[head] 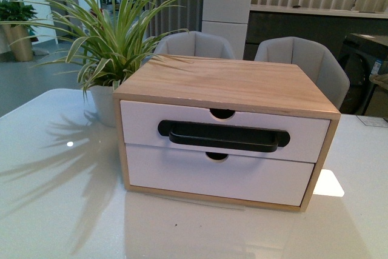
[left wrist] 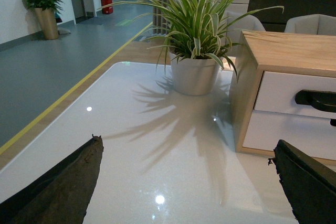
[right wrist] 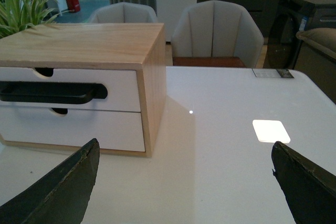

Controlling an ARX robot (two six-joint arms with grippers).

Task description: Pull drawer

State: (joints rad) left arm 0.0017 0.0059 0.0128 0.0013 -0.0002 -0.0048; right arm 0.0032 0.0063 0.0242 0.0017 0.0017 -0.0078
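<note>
Evidently the drawer (head: 142, 124) is judged rigid, light; hold is advised at its black bar handle (head: 223, 137). Left gripper (left wrist: 186, 142) and right gripper (right wrist: 185, 145) are spread wide, empty.

Front camera square-on, near the drawer (head: 224, 131); wrist cameras low over the table (head: 60, 210), same drawer from opposite sides.

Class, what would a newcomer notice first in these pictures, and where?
A wooden two-drawer cabinet stands on the glossy white table, its upper drawer shut, with a long black handle across the front. Beside it, to the robot's left, stands a striped potted plant.
</note>
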